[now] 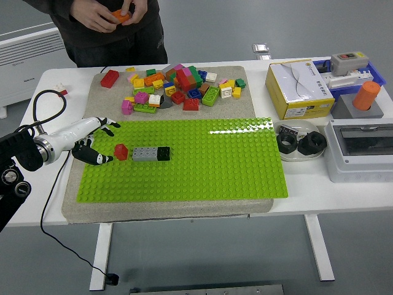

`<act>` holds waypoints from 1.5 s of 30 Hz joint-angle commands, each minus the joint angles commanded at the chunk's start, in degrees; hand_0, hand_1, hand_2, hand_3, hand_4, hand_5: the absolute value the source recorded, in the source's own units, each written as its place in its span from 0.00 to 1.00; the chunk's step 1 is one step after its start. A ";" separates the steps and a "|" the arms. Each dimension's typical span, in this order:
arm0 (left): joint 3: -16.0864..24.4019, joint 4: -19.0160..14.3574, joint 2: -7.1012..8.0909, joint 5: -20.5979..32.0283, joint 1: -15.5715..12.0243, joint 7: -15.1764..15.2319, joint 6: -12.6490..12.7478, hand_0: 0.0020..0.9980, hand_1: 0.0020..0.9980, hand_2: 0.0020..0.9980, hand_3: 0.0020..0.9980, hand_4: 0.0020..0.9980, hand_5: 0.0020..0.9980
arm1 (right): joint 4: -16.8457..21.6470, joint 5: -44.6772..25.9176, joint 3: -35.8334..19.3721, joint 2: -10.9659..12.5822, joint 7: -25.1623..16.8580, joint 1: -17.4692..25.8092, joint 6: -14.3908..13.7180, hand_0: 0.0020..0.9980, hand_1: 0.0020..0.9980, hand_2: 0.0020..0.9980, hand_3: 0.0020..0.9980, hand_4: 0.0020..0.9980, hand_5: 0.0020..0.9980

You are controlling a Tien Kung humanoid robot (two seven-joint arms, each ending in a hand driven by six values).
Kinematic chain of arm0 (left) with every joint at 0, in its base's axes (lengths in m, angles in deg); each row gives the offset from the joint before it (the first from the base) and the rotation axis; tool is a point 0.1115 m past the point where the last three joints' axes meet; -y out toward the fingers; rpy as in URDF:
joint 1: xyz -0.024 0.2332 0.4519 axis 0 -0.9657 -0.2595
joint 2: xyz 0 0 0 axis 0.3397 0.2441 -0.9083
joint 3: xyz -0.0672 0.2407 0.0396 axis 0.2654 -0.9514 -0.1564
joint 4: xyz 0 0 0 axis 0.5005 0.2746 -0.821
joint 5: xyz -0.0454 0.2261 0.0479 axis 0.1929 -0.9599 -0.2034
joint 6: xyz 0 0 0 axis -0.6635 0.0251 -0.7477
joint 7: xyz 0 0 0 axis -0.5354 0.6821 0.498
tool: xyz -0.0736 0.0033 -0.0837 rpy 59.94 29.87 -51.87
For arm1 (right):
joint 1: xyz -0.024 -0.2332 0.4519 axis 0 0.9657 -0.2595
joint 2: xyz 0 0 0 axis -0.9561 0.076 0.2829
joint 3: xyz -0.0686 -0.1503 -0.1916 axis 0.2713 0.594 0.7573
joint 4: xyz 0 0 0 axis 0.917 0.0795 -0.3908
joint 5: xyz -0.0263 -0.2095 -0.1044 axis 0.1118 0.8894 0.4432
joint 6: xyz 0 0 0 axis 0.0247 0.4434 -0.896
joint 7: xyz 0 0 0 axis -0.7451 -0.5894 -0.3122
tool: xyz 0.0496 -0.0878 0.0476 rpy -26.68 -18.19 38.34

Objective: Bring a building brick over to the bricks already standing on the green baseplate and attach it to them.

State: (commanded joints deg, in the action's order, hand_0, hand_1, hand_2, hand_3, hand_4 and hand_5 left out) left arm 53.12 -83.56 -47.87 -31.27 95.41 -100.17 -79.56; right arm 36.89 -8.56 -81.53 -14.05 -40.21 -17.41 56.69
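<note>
A red brick (pixel 121 151) stands on the green baseplate (pixel 202 166), just off the left end of a grey brick (pixel 143 153) joined to a black brick (pixel 163 153). My left hand (pixel 97 140) is open and empty just left of the red brick, fingers spread, clear of it. A pile of loose coloured bricks (pixel 178 86) lies on the grey mat behind the baseplate. A person at the far side holds an orange brick (pixel 118 15) in both hands. My right arm is out of view.
A lone red brick (pixel 109 78) lies at the mat's far left. A small white and red piece (pixel 60 90) sits on the table. A yellow box (pixel 299 88), black rings on a dish (pixel 299 142) and a grey enclosure (pixel 362 147) stand at the right.
</note>
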 joint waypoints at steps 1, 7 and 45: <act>0.48 0.68 -0.31 0.44 -0.06 0.29 0.28 0.10 0.15 0.79 0.94 0.81 0.09 | 0.00 0.06 0.00 -0.01 0.01 0.02 -0.01 0.70 0.61 0.75 0.87 0.92 1.00; 1.64 4.00 -0.88 0.11 -0.11 1.04 1.10 0.11 0.14 0.79 0.93 0.77 0.10 | 0.00 -0.26 0.43 0.01 -0.04 0.05 -0.05 0.71 0.61 0.75 0.87 0.92 1.00; -2.15 7.89 -4.47 1.24 -0.52 1.18 1.08 0.10 0.15 0.79 0.92 0.76 0.10 | 0.00 -2.54 2.73 0.51 -0.32 -0.62 -0.22 0.71 0.60 0.75 0.87 0.92 1.00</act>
State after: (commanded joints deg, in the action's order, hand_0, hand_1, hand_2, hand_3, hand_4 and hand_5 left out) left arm 50.97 -75.67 -52.34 -30.02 94.88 -98.99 -78.48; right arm 36.89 -11.09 -78.79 -13.54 -40.53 -18.02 56.48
